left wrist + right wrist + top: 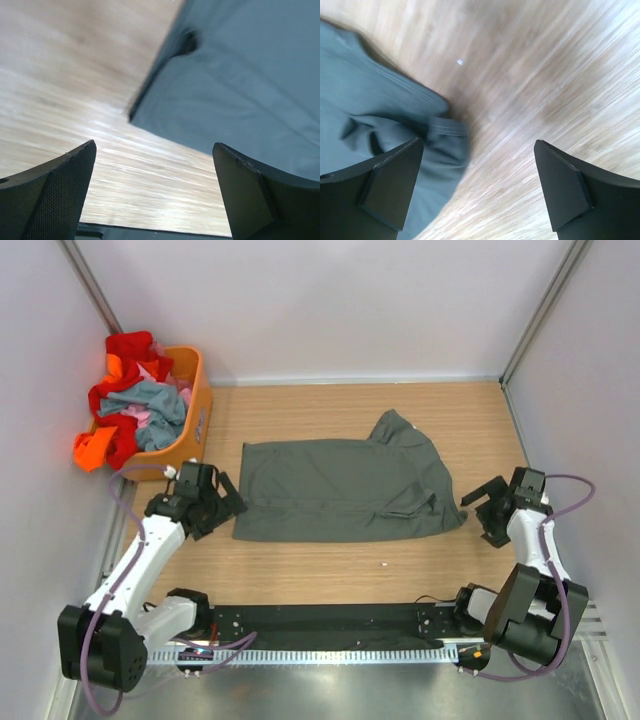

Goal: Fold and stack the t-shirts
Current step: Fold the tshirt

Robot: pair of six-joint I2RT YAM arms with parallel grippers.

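Both claws stand wide open and hold nothing: the left claw [222,502] at the left end of the dark grey t-shirt [340,490], the right claw [487,508] at its right end. The shirt lies spread in the middle of the desk [300,575]. The right claw may pinch only the wrinkled sleeve [425,502], and then the fold comes out crooked.

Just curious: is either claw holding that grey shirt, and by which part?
Nothing is held. The left gripper and right gripper are both open near the dark grey t-shirt.

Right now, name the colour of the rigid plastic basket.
Orange plastic basket, clearest in top external view.
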